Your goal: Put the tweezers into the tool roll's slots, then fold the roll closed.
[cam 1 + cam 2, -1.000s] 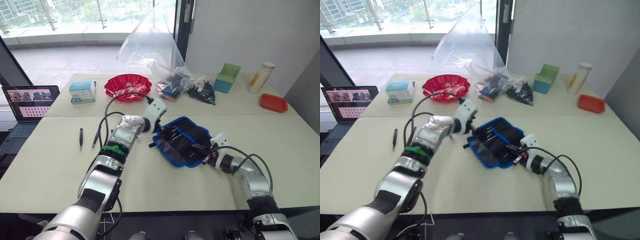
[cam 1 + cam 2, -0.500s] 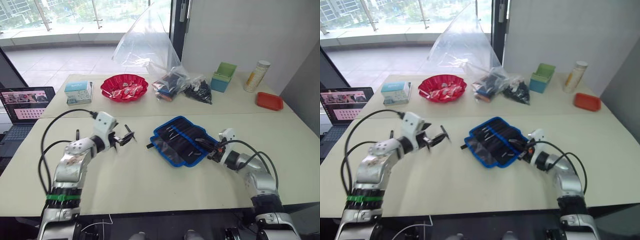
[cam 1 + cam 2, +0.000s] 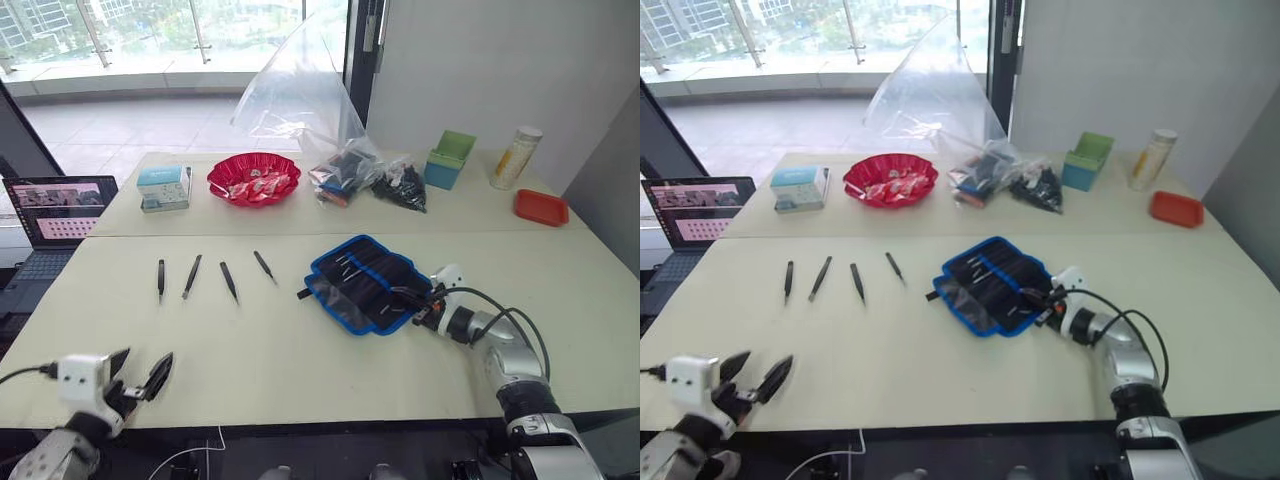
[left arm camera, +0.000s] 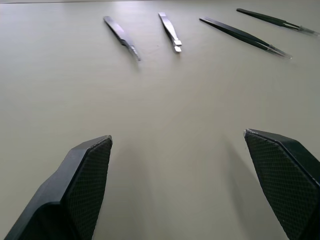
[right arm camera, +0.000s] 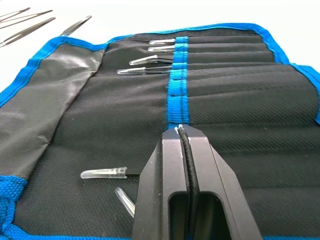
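The place looks like an office or lab room set up for testing. A pale tabletop (image 3: 300,370) stands by large windows (image 3: 150,40) overlooking a balcony, with an open laptop (image 3: 50,210) alongside and assorted props: a red bowl (image 3: 254,178), plastic bags (image 3: 300,100), a green bin (image 3: 448,157).

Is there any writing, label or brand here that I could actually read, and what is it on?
None can be read.
Teal and white box: printing too small to read.
Laptop screen: pictures and text, too blurred.
Cylindrical container: yellow label, too small.
Tool roll: no lettering seen.
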You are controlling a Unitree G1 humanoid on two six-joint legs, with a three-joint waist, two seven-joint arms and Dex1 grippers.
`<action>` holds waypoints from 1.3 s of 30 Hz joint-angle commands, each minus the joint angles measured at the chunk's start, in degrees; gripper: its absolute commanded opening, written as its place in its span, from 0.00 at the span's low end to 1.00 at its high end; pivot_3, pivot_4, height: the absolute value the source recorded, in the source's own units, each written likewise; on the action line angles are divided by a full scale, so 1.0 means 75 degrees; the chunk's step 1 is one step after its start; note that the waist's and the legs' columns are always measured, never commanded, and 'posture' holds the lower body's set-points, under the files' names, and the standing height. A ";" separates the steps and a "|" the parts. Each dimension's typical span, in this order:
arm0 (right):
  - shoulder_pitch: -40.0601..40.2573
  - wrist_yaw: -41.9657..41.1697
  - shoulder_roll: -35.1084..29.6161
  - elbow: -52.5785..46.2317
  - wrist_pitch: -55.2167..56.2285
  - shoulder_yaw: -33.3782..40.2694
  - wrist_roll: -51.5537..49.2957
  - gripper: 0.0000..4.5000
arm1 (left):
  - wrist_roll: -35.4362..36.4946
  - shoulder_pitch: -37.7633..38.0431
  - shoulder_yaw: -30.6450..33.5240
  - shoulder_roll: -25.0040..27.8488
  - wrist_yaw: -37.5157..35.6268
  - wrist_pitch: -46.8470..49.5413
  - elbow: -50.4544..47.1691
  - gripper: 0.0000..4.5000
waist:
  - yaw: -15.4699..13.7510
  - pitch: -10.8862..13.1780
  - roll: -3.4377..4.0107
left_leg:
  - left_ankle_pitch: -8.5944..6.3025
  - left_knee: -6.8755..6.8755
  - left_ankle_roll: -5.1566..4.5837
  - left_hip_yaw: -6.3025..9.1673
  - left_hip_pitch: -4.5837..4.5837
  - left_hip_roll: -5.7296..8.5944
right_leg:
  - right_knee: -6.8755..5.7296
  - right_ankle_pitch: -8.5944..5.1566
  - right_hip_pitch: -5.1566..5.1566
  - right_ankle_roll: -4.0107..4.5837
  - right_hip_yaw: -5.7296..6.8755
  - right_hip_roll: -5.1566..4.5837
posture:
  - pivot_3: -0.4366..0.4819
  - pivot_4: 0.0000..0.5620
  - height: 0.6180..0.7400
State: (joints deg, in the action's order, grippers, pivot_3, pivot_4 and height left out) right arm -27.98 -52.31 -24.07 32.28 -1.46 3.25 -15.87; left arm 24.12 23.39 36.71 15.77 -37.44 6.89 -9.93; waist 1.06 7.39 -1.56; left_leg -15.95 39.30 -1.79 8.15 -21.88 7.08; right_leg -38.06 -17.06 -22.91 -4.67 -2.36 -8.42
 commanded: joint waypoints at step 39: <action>0.0026 0.1262 0.0494 0.0014 0.0744 0.0128 0.0320 0.00 | -0.0532 -0.4211 -0.1335 0.0686 0.3751 0.1161 0.1842 0.99 | -0.0005 -0.0003 -0.0005 | 0.0022 -0.0062 0.0042 -0.0039 0.0087 -0.0012 | 0.0008 0.0004 0.0077 0.0003 -0.0011 0.0001 | 0.48 0.27 1.00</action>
State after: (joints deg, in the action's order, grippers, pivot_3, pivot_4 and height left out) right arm -28.14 -43.44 -20.21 33.77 4.73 3.58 -13.63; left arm 20.92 -7.04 26.79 19.92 -9.85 15.58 3.01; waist 1.02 7.37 -1.59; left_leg -15.78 38.83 -1.48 7.85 -21.23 6.99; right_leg -38.02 -17.03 -22.33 -4.65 -2.44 -8.42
